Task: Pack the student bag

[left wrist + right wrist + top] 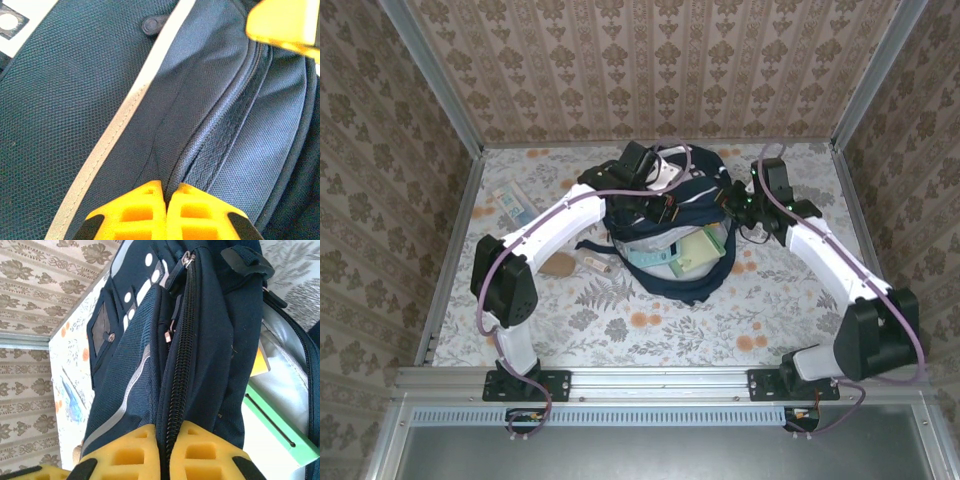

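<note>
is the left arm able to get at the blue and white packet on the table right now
Probably not yet: the left claw is shut on fabric of the bag, so it would have to let go first. The packet lies in the open on the table, left of the bag.

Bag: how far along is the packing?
Done: a green book lies in the open bag. In hand: left gripper and right gripper each pinch bag fabric. Left: a packet and a tube lie on the table; bag unzipped.
</note>
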Robot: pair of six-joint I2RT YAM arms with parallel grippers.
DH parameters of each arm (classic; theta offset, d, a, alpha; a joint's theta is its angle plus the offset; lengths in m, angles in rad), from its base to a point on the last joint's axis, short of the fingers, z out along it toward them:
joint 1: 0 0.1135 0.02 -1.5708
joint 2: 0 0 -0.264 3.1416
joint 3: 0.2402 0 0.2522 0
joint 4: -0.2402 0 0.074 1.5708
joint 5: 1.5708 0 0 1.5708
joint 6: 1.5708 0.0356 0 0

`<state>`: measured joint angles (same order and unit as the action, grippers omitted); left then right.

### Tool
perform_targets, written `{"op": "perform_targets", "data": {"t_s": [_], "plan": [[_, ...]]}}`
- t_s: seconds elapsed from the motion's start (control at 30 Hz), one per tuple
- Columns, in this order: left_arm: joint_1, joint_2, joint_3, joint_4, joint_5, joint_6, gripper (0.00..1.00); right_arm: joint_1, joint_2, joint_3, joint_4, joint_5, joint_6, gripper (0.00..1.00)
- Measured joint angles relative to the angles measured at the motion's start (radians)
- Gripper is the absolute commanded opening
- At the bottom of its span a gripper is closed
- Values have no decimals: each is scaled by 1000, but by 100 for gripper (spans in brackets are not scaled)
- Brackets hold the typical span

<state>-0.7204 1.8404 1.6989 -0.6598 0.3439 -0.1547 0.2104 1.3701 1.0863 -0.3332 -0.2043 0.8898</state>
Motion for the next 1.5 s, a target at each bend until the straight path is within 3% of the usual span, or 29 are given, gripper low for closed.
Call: {"op": "perform_targets", "data": {"t_s": [0.3,0.53,0.7,0.8,1.03,1.23,1.5], "plan": [[-3,53,80,-15,92,2,0,2,-220,-177,31,80,123,0],[-9,110,148,-79,96,-2,2,31,-245,-211,39,121,139,0],[4,115,162,-111,47,-28,40,63,-215,-199,26,150,133,0],[70,111,156,-76,-44,-65,51,64,-201,-188,-27,169,116,0],[240,-140,-97,-24,-158,-195,57,68,-173,-150,-68,175,82,0],[262,-381,-357,-6,-207,-301,57,69,-156,-129,-83,175,63,0],[275,-462,-654,29,-216,-507,56,70,-152,-119,-94,174,45,4]]}}
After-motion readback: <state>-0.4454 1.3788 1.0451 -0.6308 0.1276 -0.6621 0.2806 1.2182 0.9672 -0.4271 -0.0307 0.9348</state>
